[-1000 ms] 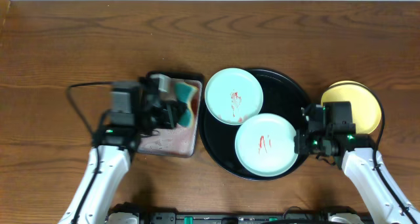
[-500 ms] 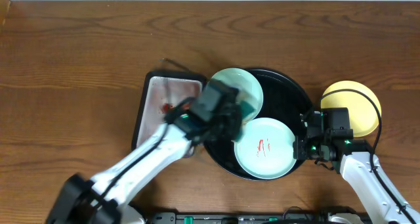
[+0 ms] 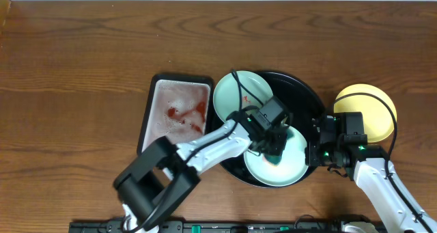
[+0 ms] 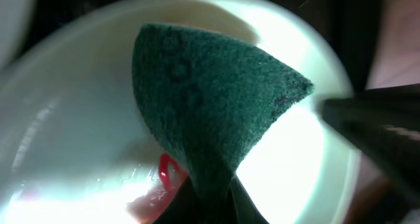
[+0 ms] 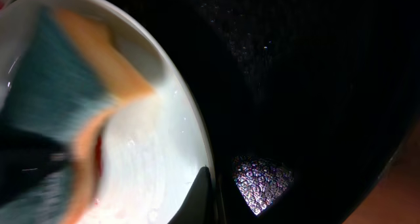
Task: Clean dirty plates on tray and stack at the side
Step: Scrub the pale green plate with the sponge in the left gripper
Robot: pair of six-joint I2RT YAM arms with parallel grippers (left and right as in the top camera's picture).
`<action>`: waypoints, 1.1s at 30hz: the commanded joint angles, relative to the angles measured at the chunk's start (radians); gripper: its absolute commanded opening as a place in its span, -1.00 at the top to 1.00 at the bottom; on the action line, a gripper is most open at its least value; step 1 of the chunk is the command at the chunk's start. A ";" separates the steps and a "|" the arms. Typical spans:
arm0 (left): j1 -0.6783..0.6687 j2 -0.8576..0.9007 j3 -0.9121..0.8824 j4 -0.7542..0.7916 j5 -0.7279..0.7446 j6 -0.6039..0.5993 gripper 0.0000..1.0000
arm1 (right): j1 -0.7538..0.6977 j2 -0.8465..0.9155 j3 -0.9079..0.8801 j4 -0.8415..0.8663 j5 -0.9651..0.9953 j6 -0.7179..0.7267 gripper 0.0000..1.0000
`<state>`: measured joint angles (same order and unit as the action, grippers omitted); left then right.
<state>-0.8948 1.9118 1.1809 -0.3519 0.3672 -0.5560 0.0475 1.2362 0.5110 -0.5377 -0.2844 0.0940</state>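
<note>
Two pale mint plates lie on the round black tray (image 3: pixel 304 89). The far plate (image 3: pixel 235 106) carries a red smear. Over the near plate (image 3: pixel 293 166) my left gripper (image 3: pixel 274 149) is shut on a green and yellow sponge (image 4: pixel 210 99), pressed onto the plate's face (image 4: pixel 59 132) beside a red smear (image 4: pixel 167 168). My right gripper (image 3: pixel 313 153) is shut on that plate's right rim (image 5: pixel 177 112), one dark finger (image 5: pixel 200 198) lying over its inner face. A pale yellow plate (image 3: pixel 372 103) sits on the wooden table right of the tray.
A grey rectangular tray (image 3: pixel 174 113) with red smears and foam lies left of the black tray. My left arm (image 3: pixel 205 147) stretches across from the lower left over the black tray's near-left rim. Bare wood surrounds everything.
My left arm swung right from the grey tray, past the far plate, and brought the sponge down on the near plate. The right gripper kept its hold on the rim.
</note>
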 commanded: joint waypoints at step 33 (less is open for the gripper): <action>-0.056 0.028 0.048 -0.235 -0.301 -0.065 0.86 | 0.006 0.000 -0.008 -0.005 -0.011 -0.013 0.98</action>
<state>-1.0004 1.9408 1.2488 -0.5205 0.1734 -0.6502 0.0475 1.2369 0.5076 -0.5484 -0.3031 0.0940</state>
